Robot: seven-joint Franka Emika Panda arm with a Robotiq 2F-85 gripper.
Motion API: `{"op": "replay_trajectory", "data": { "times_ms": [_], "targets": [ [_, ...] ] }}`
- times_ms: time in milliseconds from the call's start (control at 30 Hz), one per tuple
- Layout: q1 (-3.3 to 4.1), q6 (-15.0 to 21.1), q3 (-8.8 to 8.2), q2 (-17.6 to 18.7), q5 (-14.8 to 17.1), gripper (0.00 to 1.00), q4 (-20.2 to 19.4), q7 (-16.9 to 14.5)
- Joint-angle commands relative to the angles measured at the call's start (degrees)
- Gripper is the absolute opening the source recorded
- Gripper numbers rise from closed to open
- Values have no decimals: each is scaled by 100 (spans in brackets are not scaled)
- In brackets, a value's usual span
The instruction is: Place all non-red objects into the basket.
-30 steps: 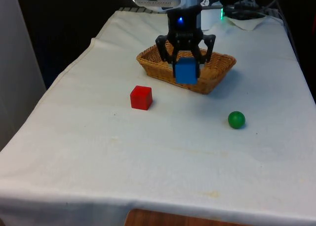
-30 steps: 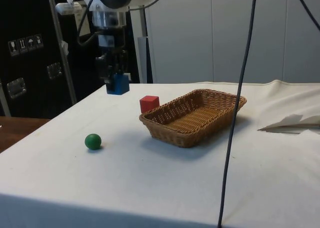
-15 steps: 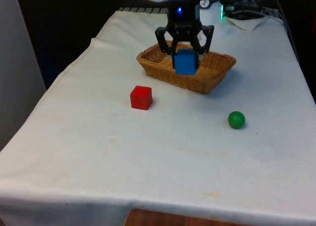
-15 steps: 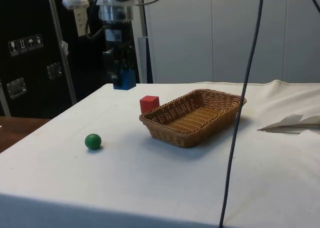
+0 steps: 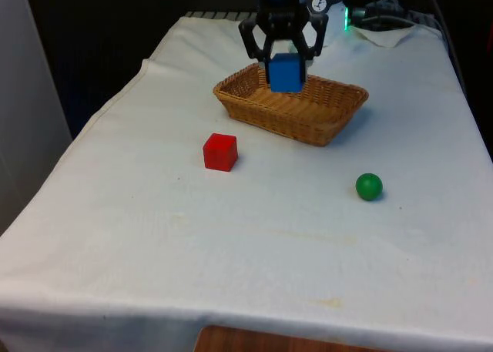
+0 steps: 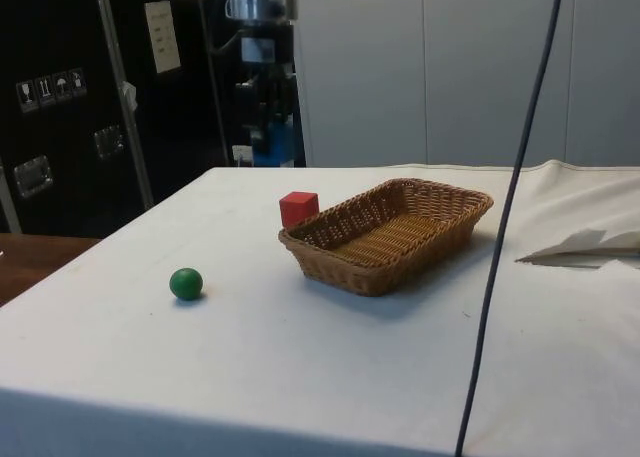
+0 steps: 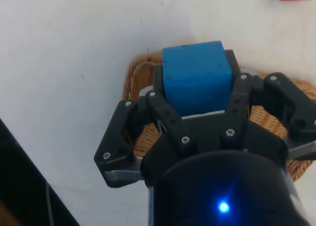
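Hanging in front of the basket point(image 5: 308, 125), the gripper point(image 5: 283, 53) is clamped on the blue cube point(image 5: 286, 72), which sits between its fingers clear of the wicker. The red cube point(image 5: 220, 152) rests on the counter point(image 5: 231, 236) near the basket, on the front view's left. The green ball point(image 5: 369, 186) lies well apart, toward the front view's right.

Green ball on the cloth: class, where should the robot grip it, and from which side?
Grip the green ball across its widest middle, coming straight down from above. It is round and sits free on the cloth, so a low or sideways approach would likely roll it away.
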Motion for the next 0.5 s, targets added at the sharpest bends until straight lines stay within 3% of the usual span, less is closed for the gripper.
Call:
{"op": "replay_trajectory", "data": {
  "times_ms": [0,167,433,467],
  "targets": [
    [0,97,-17,-138,-11,5,-160,-40],
    [0,69,-52,-264,0,5,-304,-92],
    [-6,218,-160,-705,-29,5,-854,-292],
    [0,143,-155,-642,0,5,-773,-286]
  ]
}}
